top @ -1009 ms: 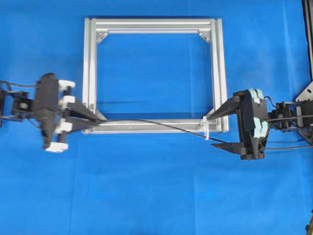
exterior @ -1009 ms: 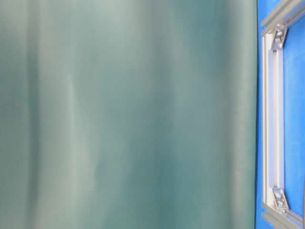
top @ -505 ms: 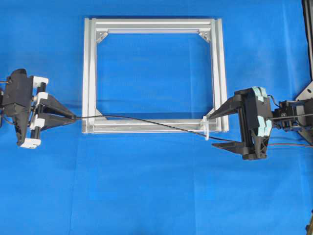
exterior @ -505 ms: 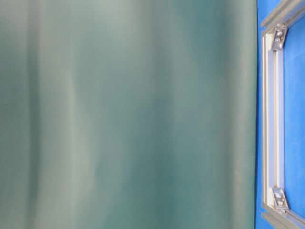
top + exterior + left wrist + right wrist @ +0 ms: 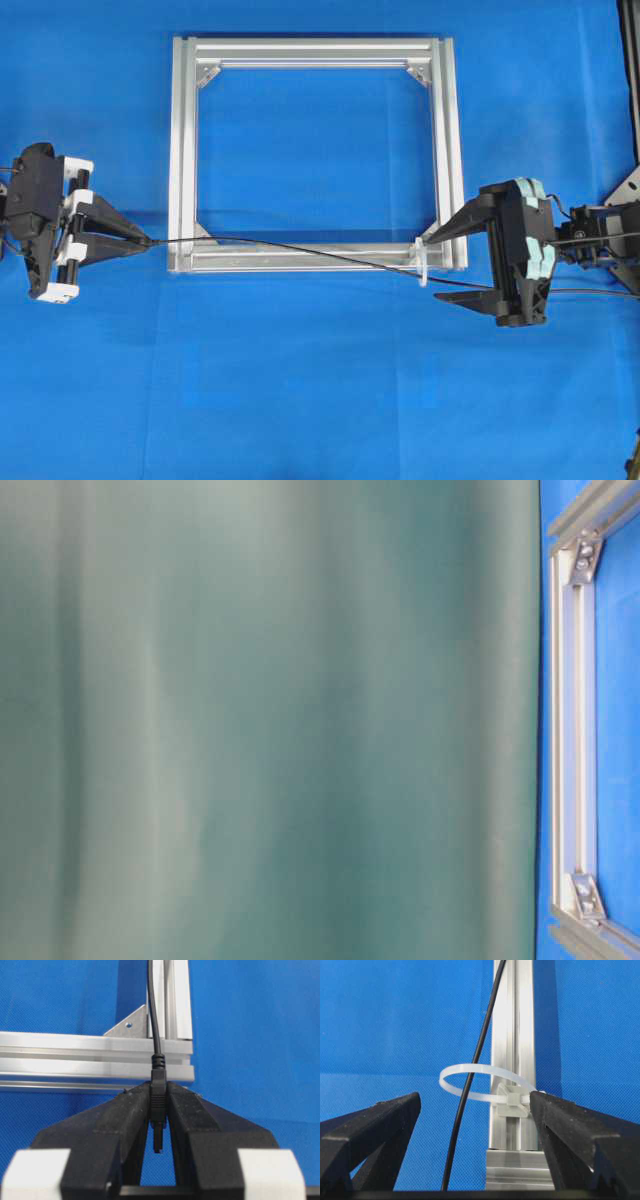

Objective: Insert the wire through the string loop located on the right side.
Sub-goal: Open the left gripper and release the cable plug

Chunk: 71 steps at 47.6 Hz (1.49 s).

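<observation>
Overhead view, from the left: the left gripper [image 5: 148, 241] sits off the frame's [image 5: 180, 150] left side with its jaws narrowed onto the plug end of the wire [image 5: 300, 250]. From the left wrist, the black fingers [image 5: 120, 1120] squeeze the small moulded plug, its tip pointing back into the gripper. That plug looks like the one stiff, sure handhold; the thin cable itself is light and limp, sags in a shallow curve, and would likely bend or slip if pinched mid-length. It runs rightward along the frame's lower rail and passes through the string loop [image 5: 423, 262], a white tie fixed at the lower right corner, clearly seen in the right wrist view [image 5: 480, 1082]. Beyond it, the right gripper [image 5: 440, 265] stands with jaws spread wide, straddling the loop and the wire, gripping nothing.
</observation>
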Tool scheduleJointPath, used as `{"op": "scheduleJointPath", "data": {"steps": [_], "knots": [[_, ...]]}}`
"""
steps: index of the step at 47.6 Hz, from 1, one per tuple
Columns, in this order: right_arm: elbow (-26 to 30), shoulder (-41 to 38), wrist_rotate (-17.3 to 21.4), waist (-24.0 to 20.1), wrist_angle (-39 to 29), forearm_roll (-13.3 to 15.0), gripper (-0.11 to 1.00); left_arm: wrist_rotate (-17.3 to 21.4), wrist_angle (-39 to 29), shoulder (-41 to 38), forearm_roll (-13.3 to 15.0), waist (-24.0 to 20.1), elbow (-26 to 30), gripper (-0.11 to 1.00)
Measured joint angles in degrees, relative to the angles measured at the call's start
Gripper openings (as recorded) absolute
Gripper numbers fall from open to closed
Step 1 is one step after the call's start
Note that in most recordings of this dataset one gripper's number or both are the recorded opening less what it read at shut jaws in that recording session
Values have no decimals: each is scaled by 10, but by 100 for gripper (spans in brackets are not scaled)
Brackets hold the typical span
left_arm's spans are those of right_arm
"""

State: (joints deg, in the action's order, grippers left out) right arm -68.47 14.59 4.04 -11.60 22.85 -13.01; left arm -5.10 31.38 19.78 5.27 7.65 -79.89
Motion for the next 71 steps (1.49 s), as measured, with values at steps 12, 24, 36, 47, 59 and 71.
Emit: {"op": "scheduleJointPath", "data": {"steps": [12, 24, 36, 47, 59, 71], "knots": [[0, 1, 0, 0, 0, 0, 92, -1, -11, 0, 0, 0, 1, 58], [0, 4, 0, 0, -1, 0, 92, 0, -19, -1, 0, 0, 2, 74], [10, 43, -3, 4, -33, 0, 92, 5, -37, 27, 0, 0, 17, 74], [23, 110, -13, 25, -101, 0, 92, 23, -93, 88, 0, 0, 47, 74], [25, 150, -29, 36, -132, 2, 92, 25, -118, 143, 0, -4, 53, 74], [24, 153, -33, 36, -133, 5, 92, 25, -124, 156, 0, -11, 54, 74]]}}
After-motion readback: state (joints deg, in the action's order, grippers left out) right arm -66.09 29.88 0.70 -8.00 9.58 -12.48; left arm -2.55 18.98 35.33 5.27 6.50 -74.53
